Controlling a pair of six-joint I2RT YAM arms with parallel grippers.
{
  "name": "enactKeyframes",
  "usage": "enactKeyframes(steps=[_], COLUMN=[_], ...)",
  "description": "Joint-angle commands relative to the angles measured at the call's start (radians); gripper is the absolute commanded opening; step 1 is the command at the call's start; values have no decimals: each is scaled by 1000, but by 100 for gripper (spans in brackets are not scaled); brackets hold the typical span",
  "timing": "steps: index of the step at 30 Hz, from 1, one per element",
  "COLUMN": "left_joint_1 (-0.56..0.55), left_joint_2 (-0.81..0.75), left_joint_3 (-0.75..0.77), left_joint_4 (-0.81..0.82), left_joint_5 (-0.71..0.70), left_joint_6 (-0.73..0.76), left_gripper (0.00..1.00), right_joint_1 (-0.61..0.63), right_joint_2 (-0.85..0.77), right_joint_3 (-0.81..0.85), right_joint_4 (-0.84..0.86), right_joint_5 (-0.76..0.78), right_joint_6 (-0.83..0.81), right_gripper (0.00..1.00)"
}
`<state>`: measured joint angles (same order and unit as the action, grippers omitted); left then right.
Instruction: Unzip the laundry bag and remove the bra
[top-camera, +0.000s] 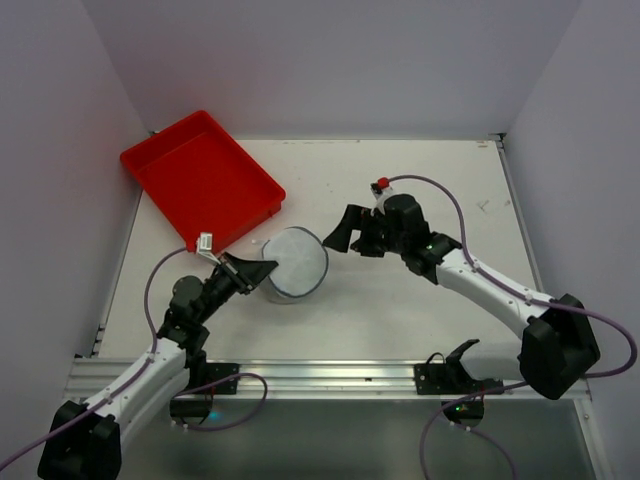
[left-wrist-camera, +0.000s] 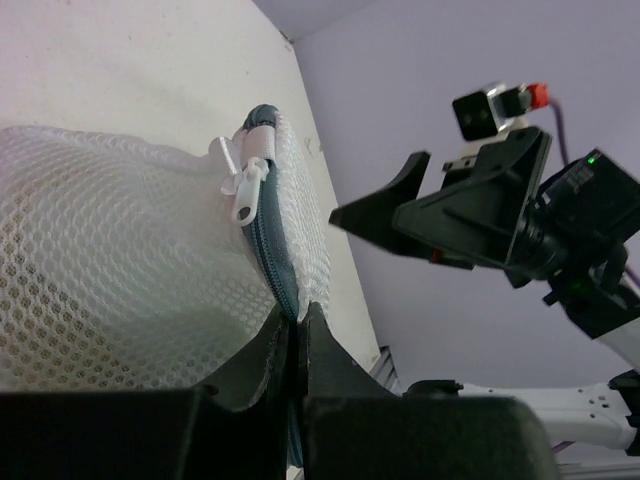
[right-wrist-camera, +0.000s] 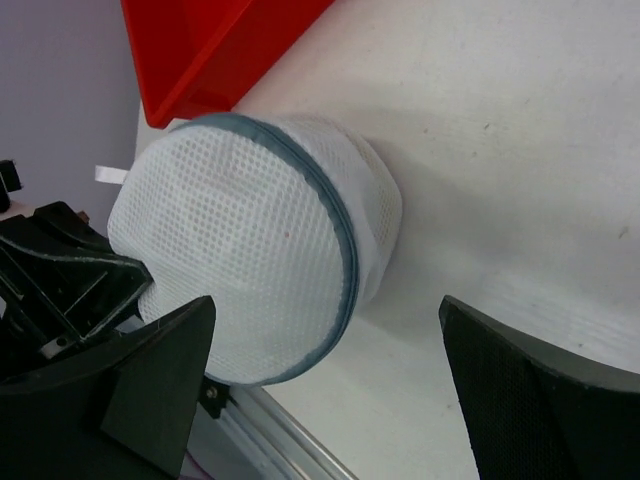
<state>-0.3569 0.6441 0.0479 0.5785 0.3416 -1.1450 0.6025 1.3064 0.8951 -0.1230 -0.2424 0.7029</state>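
- Left gripper (left-wrist-camera: 297, 318) sits closest in its wrist view, fingers pressed together on the rim of the bag (left-wrist-camera: 100, 270), with the grey-blue zip (left-wrist-camera: 272, 250) running down between them.
- White zip pull (left-wrist-camera: 245, 190) hangs at the top of that seam, above the pinch; the zip looks closed all the way round.
- From above, the bag (top-camera: 295, 262) is near the middle of the counter (top-camera: 400, 300), a little toward the left edge, tipped up with its round face turned toward the right arm.
- Right gripper (top-camera: 345, 238) is spread wide just beside the bag's right side; whether a fingertip touches the mesh is hard to tell.
- Red tray (top-camera: 200, 180) lies at the far left corner, its near corner just beside the bag.
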Motion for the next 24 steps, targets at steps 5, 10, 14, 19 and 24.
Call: enactKeyframes(steps=[5, 10, 14, 19, 24], left_joint_1=[-69, -117, -146, -168, -168], left_joint_2=[6, 52, 60, 22, 3], left_joint_3=[-17, -46, -46, -83, -72], left_joint_4=[124, 205, 219, 221, 163], left_joint_5=[-194, -248, -286, -335, -270], left_joint_6=[-87, -119, -130, -130, -95], left_gripper=[0, 0, 0, 0, 26], right_joint_1=[120, 167, 177, 183, 155], right_joint_2=[7, 73, 102, 105, 74], right_joint_3=[-133, -166, -206, -242, -242], right_joint_4=[224, 338, 474, 530, 438], right_joint_5=[5, -18, -29, 0, 25], right_joint_6=[323, 463, 527, 564, 480], right_gripper=[92, 88, 83, 58, 7])
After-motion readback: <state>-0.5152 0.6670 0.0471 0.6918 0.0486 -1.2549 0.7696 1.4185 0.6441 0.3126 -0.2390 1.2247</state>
